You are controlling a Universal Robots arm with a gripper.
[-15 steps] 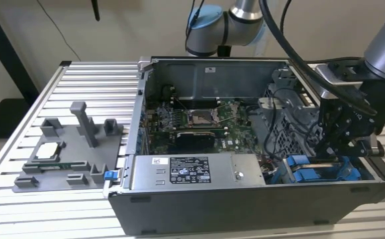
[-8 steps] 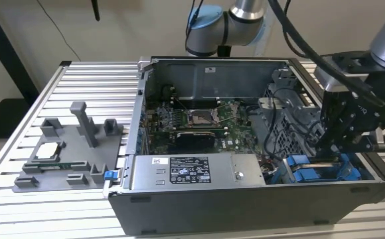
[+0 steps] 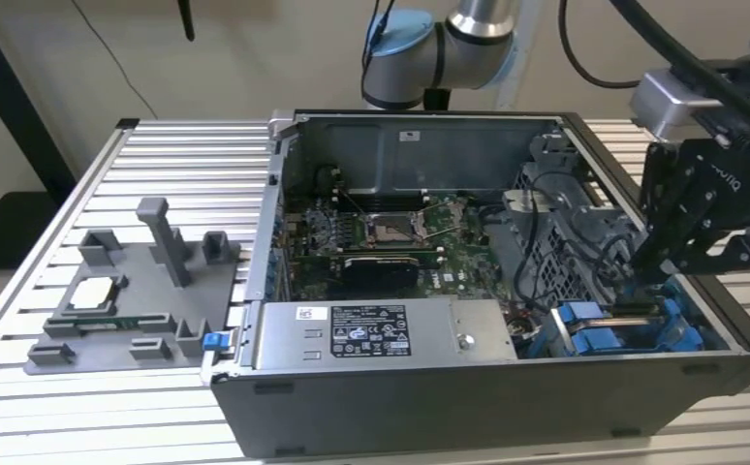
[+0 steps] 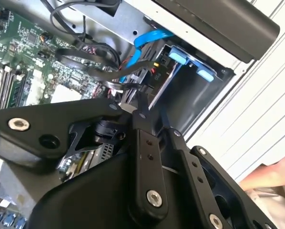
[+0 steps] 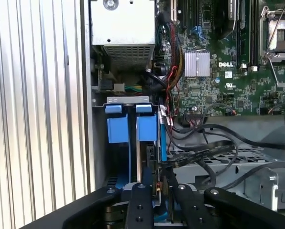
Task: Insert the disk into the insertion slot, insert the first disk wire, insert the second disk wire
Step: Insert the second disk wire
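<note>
Slatted aluminium counter, open PC case. Disk looked seated in the insertion slot at 4 o'clock of the case. End effector hung open at the disk; wires apparently not finished

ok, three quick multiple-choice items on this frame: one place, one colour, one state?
1. In the exterior view, the tool is:
A. over the grey fixture
B. at the insertion slot
C. over the processor socket

2. The slot's plastic side pieces are:
A. red
B. blue
C. yellow

3. The computer case is:
A. open
B. panelled shut
C. upside down

Answers:
1 B: the tool hangs at the case's end on the exterior view's right, above the slot.
2 B: they show bright blue in both wrist views.
3 A: the motherboard lies exposed.
</note>
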